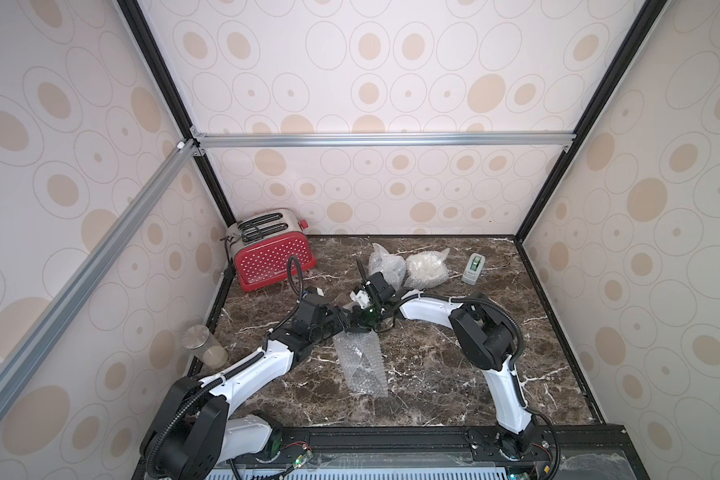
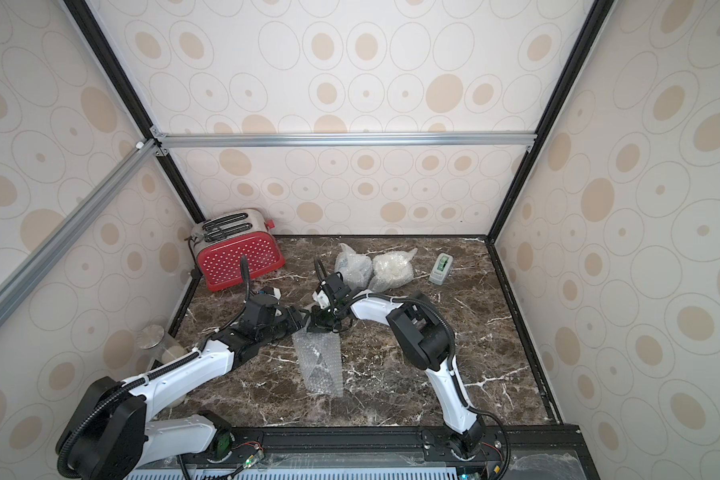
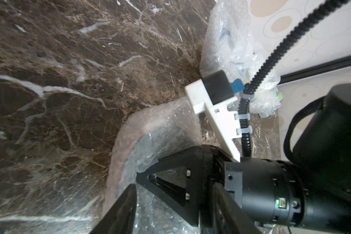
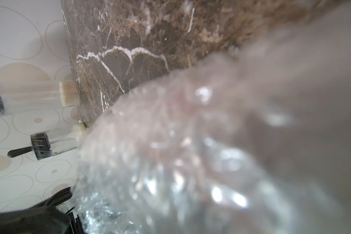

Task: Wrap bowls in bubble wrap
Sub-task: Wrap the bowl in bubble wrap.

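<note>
A sheet of bubble wrap (image 1: 362,365) (image 2: 319,365) hangs down to the marble table (image 1: 433,374) from where both grippers meet. My right gripper (image 1: 360,326) (image 2: 314,326) is shut on its top edge, and the wrap (image 4: 190,162) fills the right wrist view. My left gripper (image 1: 348,318) (image 3: 174,188) is open, its fingers (image 3: 122,210) apart on either side of the wrap (image 3: 158,125) and the right gripper's tip (image 3: 148,172). Two wrapped bundles (image 1: 385,262) (image 1: 427,270) sit at the back; blue marks show through one (image 3: 225,40). No bare bowl is in view.
A red toaster (image 1: 273,257) stands at the back left. A tape dispenser (image 1: 474,269) lies at the back right. A glass jar (image 1: 204,345) (image 4: 69,93) with a metal lid stands by the left wall. Patterned walls enclose three sides.
</note>
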You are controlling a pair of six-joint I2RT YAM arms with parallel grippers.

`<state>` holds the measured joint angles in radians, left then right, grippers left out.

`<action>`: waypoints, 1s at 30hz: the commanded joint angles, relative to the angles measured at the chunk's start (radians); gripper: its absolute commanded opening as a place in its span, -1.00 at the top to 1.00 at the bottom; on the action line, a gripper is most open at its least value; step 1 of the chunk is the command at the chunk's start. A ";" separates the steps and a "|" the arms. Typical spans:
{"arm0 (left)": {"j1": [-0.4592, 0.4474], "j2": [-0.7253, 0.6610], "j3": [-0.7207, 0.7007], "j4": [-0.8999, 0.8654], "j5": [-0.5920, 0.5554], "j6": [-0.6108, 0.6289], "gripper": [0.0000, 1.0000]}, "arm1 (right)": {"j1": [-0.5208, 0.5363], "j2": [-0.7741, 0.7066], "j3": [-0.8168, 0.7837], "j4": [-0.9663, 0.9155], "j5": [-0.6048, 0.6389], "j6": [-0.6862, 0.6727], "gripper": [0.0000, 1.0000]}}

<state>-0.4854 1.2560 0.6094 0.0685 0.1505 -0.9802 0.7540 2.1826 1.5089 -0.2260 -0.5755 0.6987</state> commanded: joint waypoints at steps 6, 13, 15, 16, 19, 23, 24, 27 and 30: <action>-0.013 0.081 -0.026 -0.022 0.102 -0.008 -0.09 | 0.013 0.030 -0.041 -0.008 -0.006 0.026 0.85; 0.004 -0.105 -0.118 -0.099 -0.003 -0.010 -0.15 | 0.004 0.023 -0.046 0.004 -0.017 0.030 0.85; 0.013 -0.168 -0.126 -0.127 -0.024 0.009 -0.26 | 0.001 0.027 -0.042 -0.001 -0.017 0.027 0.85; 0.022 -0.192 -0.128 -0.141 -0.023 0.021 -0.31 | 0.001 0.027 -0.041 -0.003 -0.016 0.027 0.85; 0.047 -0.206 -0.137 -0.113 0.063 0.044 -0.37 | 0.001 0.025 -0.037 -0.008 -0.016 0.024 0.84; 0.048 -0.122 -0.111 -0.092 0.198 0.076 -0.48 | 0.000 0.025 -0.030 -0.019 -0.011 0.016 0.84; 0.048 -0.092 -0.097 -0.106 0.223 0.091 -0.52 | 0.000 0.024 -0.030 -0.019 -0.012 0.017 0.84; 0.053 -0.012 -0.075 -0.135 0.271 0.128 -0.59 | 0.000 0.022 -0.033 -0.020 -0.010 0.017 0.83; 0.059 0.043 -0.067 -0.118 0.293 0.138 -0.66 | 0.000 0.019 -0.036 -0.021 -0.010 0.015 0.83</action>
<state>-0.4347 1.2755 0.4980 -0.0338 0.3851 -0.8883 0.7509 2.1803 1.4921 -0.1841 -0.6144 0.7158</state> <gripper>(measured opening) 0.825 0.085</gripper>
